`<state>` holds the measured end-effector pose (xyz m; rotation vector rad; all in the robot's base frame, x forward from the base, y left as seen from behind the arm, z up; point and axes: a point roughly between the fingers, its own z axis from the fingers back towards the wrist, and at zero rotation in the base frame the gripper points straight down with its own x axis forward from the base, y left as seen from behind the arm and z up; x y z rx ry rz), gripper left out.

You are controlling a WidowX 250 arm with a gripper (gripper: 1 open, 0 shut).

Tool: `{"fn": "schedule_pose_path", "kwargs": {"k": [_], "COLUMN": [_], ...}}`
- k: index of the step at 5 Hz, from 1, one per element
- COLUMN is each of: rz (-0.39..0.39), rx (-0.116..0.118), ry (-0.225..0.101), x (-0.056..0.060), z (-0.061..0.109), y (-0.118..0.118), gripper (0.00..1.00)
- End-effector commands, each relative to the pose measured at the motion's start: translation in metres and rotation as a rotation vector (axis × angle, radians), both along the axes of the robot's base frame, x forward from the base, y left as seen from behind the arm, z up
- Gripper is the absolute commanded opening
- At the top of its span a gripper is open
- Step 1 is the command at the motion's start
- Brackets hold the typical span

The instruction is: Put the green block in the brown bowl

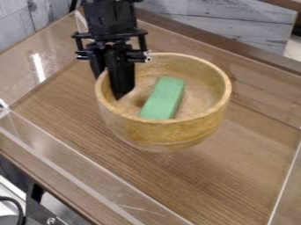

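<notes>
The brown bowl, a wide light-tan wooden bowl with a thick rim, is held above the wooden table. Inside it the green block lies flat, its long axis running from near left to far right. My black gripper reaches down over the bowl's left rim, just left of the block and apart from it. Its fingers are closed on the rim and hold the bowl.
The table top is brown wood grain with a low clear wall around it. A light marbled surface lies behind the table at the upper right. Dark cables and floor show at the bottom left.
</notes>
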<state>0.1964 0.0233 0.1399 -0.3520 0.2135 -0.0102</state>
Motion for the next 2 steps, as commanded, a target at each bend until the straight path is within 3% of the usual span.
{"fn": "schedule_pose_path", "kwargs": {"k": [1,2], "rz": [-0.021,-0.033], "rx": [0.005,0.001], "ry": [-0.07,-0.075], "x": [0.0024,0.0003], "z": [0.0121,0.0105], "y": [-0.0014,-0.0046], "gripper": [0.0,0.0]}}
